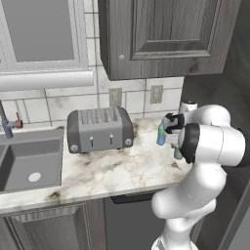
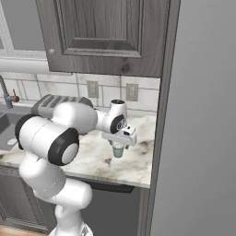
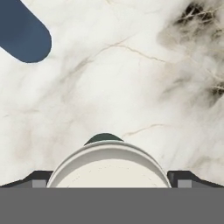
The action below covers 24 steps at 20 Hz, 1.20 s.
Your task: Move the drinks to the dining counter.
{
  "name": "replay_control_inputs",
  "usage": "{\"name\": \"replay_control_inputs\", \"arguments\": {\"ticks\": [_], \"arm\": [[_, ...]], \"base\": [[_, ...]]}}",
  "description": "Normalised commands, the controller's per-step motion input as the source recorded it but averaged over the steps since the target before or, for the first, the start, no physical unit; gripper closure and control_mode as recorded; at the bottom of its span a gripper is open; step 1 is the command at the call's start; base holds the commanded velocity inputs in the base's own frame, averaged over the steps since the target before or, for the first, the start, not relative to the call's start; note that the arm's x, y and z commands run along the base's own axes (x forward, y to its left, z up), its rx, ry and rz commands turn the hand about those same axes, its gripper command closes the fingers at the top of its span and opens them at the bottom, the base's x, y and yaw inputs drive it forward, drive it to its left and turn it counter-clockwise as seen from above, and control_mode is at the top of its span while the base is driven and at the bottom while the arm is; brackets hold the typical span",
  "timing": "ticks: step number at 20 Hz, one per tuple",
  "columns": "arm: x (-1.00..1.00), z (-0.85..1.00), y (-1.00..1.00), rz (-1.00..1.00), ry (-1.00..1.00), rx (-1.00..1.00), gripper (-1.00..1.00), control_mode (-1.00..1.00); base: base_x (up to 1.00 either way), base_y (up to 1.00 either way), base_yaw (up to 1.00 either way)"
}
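Looking down from the hand camera, you see the pale round top of the cup [image 3: 108,168] directly below the gripper [image 3: 108,177], with a dark finger tip [image 3: 37,177] on each side of it. The jaws stand spread wide, one either side of the cup, and you cannot tell whether they touch it. A sliver of the cup's teal body shows past the far edge of its lid.

In the right base view the gripper [image 2: 119,148] hangs over the cup [image 2: 118,151], which stands upright on the marble worktop [image 2: 94,159] near its right end, close to the tall grey panel [image 2: 203,120].

In the left base view the blue bottle [image 1: 160,134] with the green cap stands upright just left of the hand, partly hidden by the arm; a bit of the cup [image 1: 177,154] peeks out beside the arm's dark joint. In the hand view the bottle [image 3: 24,33] shows as a dark blue shape at upper left, apart from the cup.

The grey toaster [image 1: 99,129] sits well to the left of both drinks, against the tiled wall. The sink [image 1: 27,163] lies farther left. A dark cabinet [image 1: 166,34] hangs above the worktop.
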Motion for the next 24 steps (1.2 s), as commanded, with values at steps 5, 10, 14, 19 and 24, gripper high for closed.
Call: {"name": "replay_control_inputs", "arguments": {"ticks": [5, 10, 14, 19, 24], "arm": [[-0.12, -0.08, 0.0, 0.0, 0.0, 0.0, -1.0, -1.0], [0.0, -0.19, 0.01, 0.0, 0.0, 0.0, 1.0, -1.0], [0.0, -0.19, 0.01, 0.0, 0.0, 0.0, 1.0, -1.0], [0.0, -0.01, 0.0, 0.0, 0.0, 0.0, 1.0, -1.0], [0.0, 0.0, 0.0, 0.0, 0.0, 0.0, 1.0, -1.0]], "base": [[0.0, 0.0, 0.0], [0.0, 0.0, 0.0], [0.0, 0.0, 0.0], [0.0, 0.0, 0.0], [0.0, 0.0, 0.0]]}}
